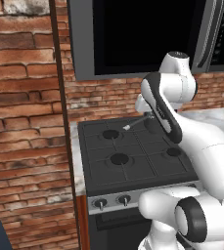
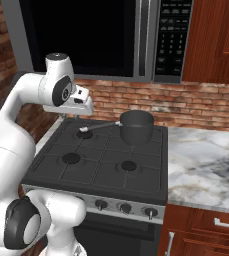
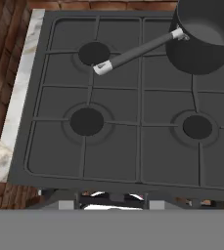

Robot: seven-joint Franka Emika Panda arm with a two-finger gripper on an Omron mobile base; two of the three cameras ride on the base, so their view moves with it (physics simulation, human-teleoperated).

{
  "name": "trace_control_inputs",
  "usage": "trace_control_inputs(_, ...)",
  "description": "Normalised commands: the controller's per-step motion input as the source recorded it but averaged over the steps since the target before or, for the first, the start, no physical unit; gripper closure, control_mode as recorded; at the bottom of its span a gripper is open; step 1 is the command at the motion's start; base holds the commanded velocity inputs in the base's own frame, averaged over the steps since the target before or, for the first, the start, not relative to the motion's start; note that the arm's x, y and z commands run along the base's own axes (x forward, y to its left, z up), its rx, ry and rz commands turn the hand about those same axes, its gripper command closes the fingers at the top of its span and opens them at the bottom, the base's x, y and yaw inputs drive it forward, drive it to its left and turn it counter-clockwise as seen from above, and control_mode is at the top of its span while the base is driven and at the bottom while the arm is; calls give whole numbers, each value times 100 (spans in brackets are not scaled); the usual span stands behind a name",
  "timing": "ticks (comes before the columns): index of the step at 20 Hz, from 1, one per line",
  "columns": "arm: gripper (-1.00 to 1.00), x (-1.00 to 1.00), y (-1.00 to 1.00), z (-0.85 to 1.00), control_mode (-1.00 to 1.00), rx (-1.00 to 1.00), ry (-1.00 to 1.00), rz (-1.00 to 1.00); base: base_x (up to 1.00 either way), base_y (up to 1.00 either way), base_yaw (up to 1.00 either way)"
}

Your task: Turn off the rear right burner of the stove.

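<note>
The stove [image 2: 102, 176] [image 1: 133, 168] [image 3: 118, 151] is black with dark grates. Its silver front strip carries small round knobs [image 2: 125, 207] [image 1: 124, 199]. A dark saucepan [image 2: 137, 126] [image 3: 204, 44] stands on the back-right position, so the rear right burner is hidden under it. The pan's long handle [image 3: 133, 52] [image 1: 135, 122] reaches toward the rear left burner [image 3: 94, 52]. My gripper [image 2: 72, 113] hangs high over the stove's left half and looks straight down. Its fingertips [image 3: 67, 202] sit far apart at the bottom of the hand view, open, with nothing between them.
A black-and-grey microwave [image 2: 86, 35] [image 1: 133, 34] hangs above the stove. A marble counter [image 2: 206, 170] lies to the right under a wooden cabinet [image 2: 211, 40]. A brick wall [image 1: 20, 122] closes the left side. The front left burner [image 3: 86, 121] and front right burner [image 3: 197, 126] are uncovered.
</note>
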Motion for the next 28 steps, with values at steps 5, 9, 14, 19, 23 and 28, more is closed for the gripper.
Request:
trace_control_inputs(5, -100, -32, -2, -7, -100, 0, -3, 0, 0, 0, 0)
trace_control_inputs(9, -100, -81, -33, -32, -100, 0, -11, 6, 0, 0, 0)
trace_control_inputs(14, -100, -74, -43, -27, -100, -2, -2, 9, 0, 0, 0)
trace_control_inputs(19, -100, -52, -41, -23, -100, 0, 0, 8, 0, 0, 0)
trace_control_inputs(23, -100, -29, -23, -25, -100, -1, 0, 7, 0, 0, 0)
trace_control_inputs(28, -100, -33, -33, -18, -100, -1, -2, 8, 0, 0, 0)
